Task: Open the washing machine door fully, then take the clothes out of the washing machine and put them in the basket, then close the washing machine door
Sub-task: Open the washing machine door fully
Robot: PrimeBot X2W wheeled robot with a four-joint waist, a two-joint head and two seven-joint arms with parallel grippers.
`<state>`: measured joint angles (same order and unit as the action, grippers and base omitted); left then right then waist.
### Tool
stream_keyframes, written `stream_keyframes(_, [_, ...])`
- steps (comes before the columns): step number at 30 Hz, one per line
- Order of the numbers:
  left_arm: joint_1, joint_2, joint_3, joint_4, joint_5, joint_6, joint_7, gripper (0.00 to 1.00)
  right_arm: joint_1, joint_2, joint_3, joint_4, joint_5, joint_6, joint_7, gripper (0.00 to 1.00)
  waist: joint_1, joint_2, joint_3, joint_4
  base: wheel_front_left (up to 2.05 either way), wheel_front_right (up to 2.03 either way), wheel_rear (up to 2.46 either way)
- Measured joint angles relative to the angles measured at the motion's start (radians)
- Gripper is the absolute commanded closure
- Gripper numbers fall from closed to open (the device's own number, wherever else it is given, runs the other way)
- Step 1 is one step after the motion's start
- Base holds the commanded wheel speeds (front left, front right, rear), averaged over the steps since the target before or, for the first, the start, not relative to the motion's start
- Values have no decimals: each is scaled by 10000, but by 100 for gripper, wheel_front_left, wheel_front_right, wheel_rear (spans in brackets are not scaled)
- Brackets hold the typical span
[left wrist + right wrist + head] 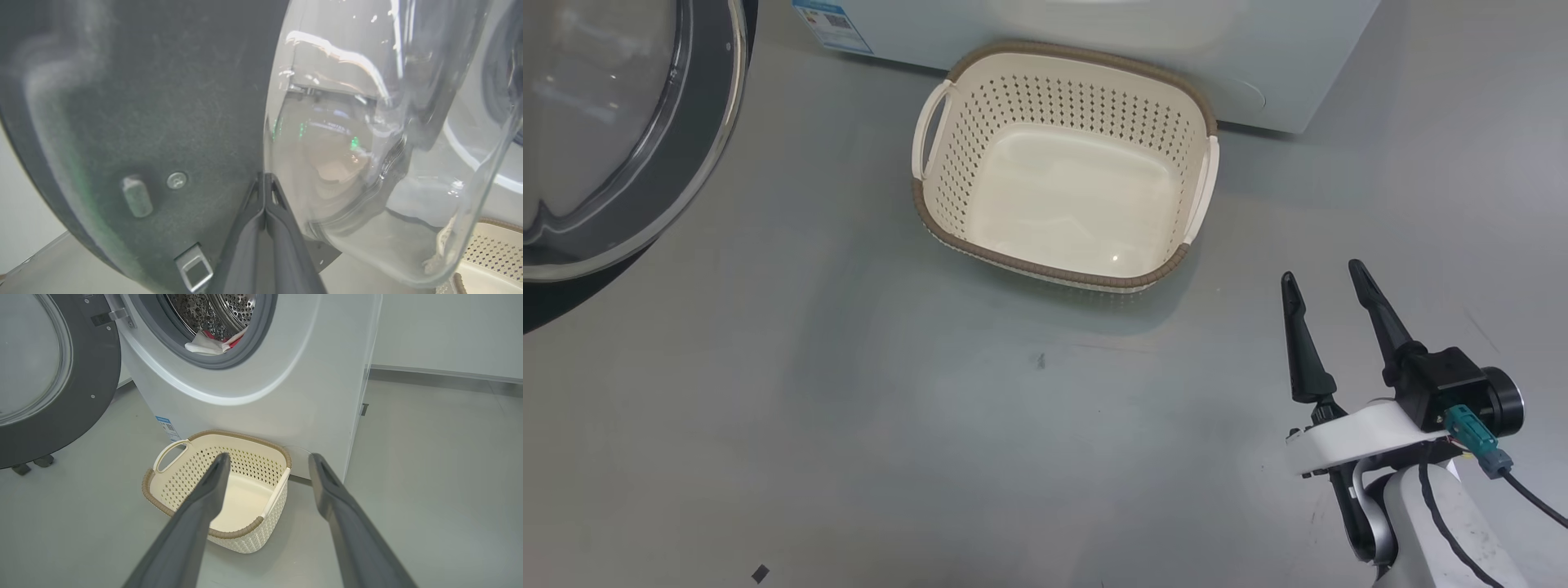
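Observation:
The washing machine (265, 375) stands with its door (94, 375) swung out to the left. Red and white clothes (212, 343) lie at the lip of the steel drum (229, 306). On the floor in front sits the cream basket (1045, 265), with nothing in it. My left gripper (264, 176) is shut, its tips against the door's (143, 102) dark inner face, beside the glass bowl (367, 143). To the right of the basket (237, 533) my right gripper (1321, 272) hangs open above the floor, nothing between its fingers (204, 506).
The door (621, 139) overhangs the floor at the upper left of the head view. A blue label (833, 24) marks the washer's lower front. A metal latch (195, 267) sits on the door's inner rim. Grey floor stretches to a wall skirting (445, 373) right of the machine.

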<state>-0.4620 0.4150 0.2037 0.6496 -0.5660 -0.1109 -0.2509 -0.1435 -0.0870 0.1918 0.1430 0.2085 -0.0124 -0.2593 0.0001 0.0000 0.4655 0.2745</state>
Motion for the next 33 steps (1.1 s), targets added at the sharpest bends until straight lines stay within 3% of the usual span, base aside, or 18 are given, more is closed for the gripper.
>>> stream_keyframes(12, [128, -485, -800, -311, 794, -90, -12, 100, -123, 167, -44, 48, 119, 217, 0, 0, -1, 0, -1126, -170, 0, 0, 0])
stream_keyframes(21, [1123, -1181, -1221, -1095, 1118, -96, -10, 100, 165, 263, -150, 71, 481, 424, 0, 0, -1, 0, -2292, -447, 0, 0, 0])
stream_keyframes(33, [2571, -1912, -1935, -2441, 1312, -100, -10, 100, 849, 339, -399, -136, 859, 424, -2, 0, -1, 0, -3642, -1189, 0, 0, 0])
